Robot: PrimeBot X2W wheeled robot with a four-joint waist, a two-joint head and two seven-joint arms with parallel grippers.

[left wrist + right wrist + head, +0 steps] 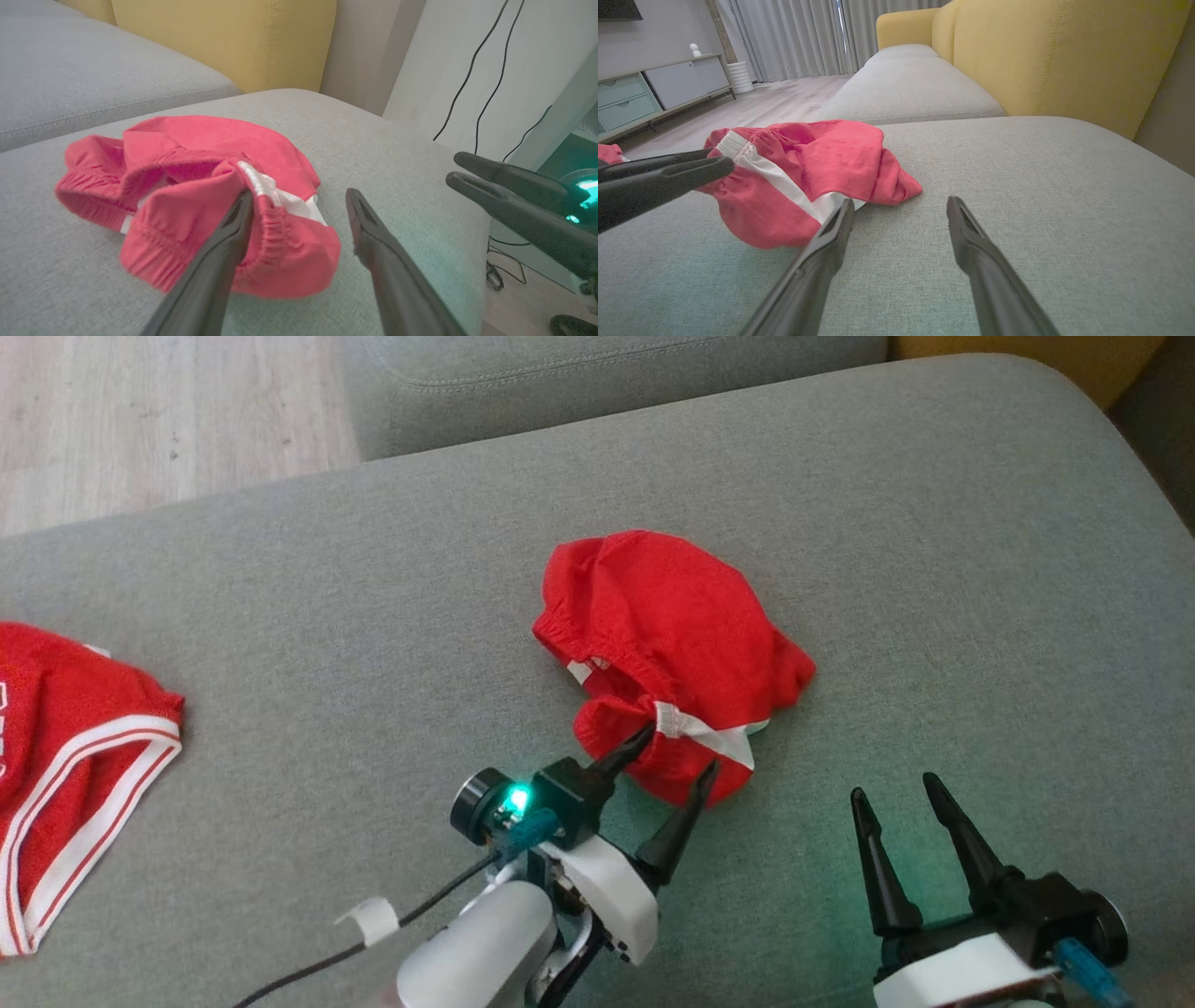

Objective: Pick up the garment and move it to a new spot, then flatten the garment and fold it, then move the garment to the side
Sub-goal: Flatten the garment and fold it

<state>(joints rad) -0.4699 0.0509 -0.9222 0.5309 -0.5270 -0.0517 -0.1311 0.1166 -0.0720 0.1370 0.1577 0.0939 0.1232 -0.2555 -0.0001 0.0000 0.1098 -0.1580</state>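
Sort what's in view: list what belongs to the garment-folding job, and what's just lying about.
Job: crumpled red garment; left pincer, open at its edge; right pincer, open; grey cushion beneath.
Lying about: second red garment with white trim; yellow backrest; cabinet.

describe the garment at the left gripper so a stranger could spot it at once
On the grey fabric sofa cushion, look mid-seat by the open left gripper. The crumpled red cloth garment there is bunched, with a white stripe, unlike the flat red white-trimmed garment far left.
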